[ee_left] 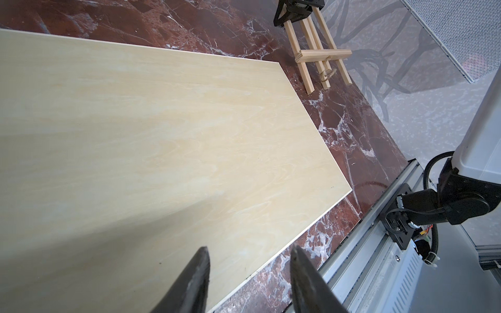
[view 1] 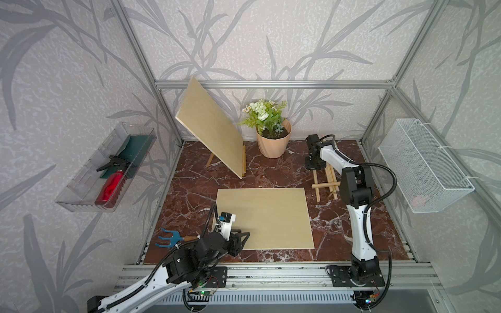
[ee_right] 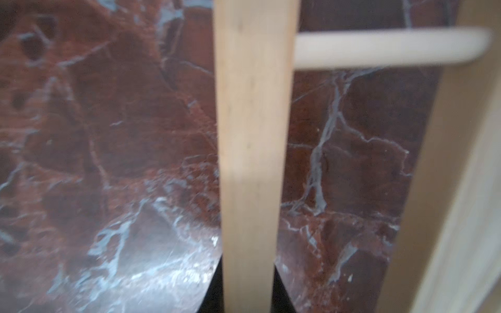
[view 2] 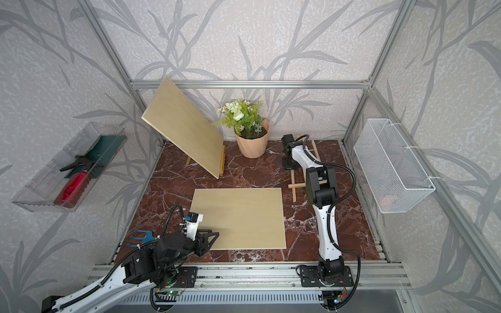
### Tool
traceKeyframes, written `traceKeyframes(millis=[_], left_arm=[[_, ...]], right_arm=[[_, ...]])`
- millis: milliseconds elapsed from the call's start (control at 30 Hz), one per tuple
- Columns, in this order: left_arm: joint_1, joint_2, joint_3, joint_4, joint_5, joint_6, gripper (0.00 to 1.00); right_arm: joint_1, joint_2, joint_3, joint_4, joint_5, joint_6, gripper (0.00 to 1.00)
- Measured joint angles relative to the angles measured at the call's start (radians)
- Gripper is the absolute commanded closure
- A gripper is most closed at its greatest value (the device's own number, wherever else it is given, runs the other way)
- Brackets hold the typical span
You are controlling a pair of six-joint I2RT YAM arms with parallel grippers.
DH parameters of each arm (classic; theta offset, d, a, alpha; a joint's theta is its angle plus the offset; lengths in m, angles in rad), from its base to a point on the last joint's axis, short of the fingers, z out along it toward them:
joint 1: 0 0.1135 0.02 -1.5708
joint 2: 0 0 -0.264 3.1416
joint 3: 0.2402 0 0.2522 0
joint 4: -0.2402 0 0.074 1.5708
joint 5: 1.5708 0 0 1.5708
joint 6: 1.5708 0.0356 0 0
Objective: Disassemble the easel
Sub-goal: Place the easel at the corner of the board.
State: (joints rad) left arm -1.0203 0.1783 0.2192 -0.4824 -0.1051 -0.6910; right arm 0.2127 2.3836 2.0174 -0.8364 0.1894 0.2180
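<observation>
Lying flat, board [view 1: 264, 218] beside easel [view 1: 325, 185]; flower pot [view 1: 273, 142], propped board [view 1: 210, 127] behind.

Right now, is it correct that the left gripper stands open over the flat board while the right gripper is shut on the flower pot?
Not quite: the right gripper is shut on a slat of the folded easel, as the right wrist view shows. The rest holds.
</observation>
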Motion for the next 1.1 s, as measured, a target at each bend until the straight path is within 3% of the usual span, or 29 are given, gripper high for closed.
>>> traceKeyframes(millis=[433,667,800,900,1100], left_arm=[[0.0,0.01,-0.002,0.011,0.0,0.0,0.52],[0.0,0.01,-0.002,0.012,-0.001,0.0,0.52],[0.0,0.01,-0.002,0.013,-0.002,0.0,0.51],[0.0,0.01,-0.002,0.013,-0.002,0.0,0.52],[0.0,0.01,-0.002,0.015,-0.003,0.0,0.51]], right_arm=[[-0.08,0.327,0.579,-0.227,-0.036,-0.071,0.94],[-0.096,0.334,0.579,-0.216,-0.07,-0.08,0.85],[-0.098,0.333,0.572,-0.186,-0.06,-0.082,0.67],[-0.103,0.333,0.566,-0.156,-0.051,-0.079,0.59],[-0.113,0.313,0.526,-0.126,-0.049,-0.05,0.55]])
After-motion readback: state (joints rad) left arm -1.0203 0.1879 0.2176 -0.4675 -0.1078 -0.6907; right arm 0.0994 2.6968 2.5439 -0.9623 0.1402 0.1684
